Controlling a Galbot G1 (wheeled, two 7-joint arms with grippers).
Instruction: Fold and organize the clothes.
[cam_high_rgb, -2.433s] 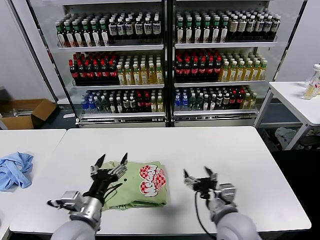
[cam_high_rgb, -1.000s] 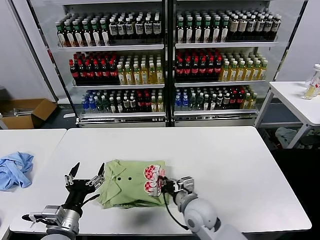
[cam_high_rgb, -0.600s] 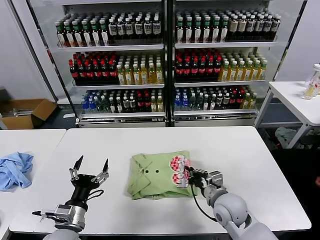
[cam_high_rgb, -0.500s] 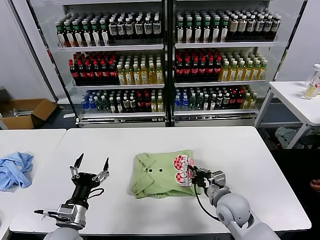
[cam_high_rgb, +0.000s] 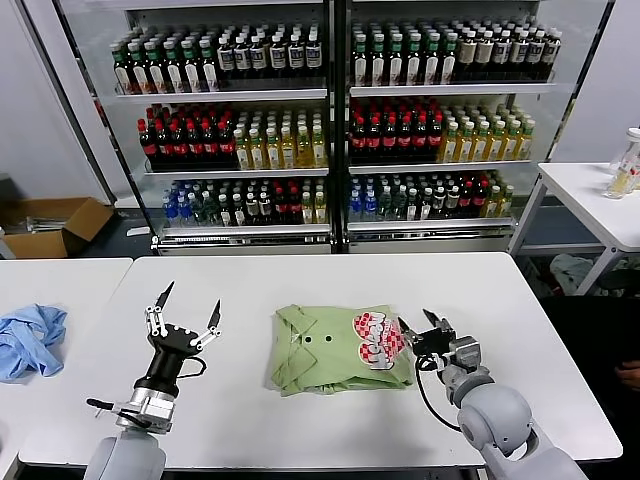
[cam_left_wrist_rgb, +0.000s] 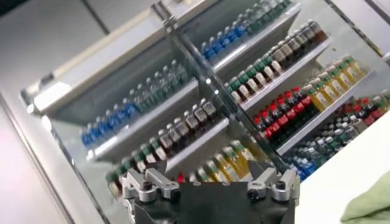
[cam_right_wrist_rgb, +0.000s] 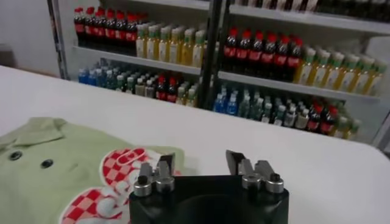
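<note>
The folded green shirt (cam_high_rgb: 335, 349) lies mid-table (cam_high_rgb: 520, 340) before the bottle shelves (cam_high_rgb: 330, 130), the right gripper (cam_high_rgb: 426, 327) just beside its printed edge with fingers apart and empty, the left gripper (cam_high_rgb: 187, 305) wide open, raised well left, near a blue cloth (cam_high_rgb: 30, 340)

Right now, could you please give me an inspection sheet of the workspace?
Surface: white table, bare apart from the shirt.
Job's things: folded light green shirt lying flat mid-table, collar and buttons up, red-and-white patch toward the right gripper.
Clutter: blue cloth on the neighbouring table at the robot's left.
Grippers: right gripper open beside the shirt's edge, holding nothing; left gripper open, raised off to the shirt's left.
Cables: black cable looping at the right wrist.
Surroundings: drinks cooler full of bottles; cardboard box on the floor.
</note>
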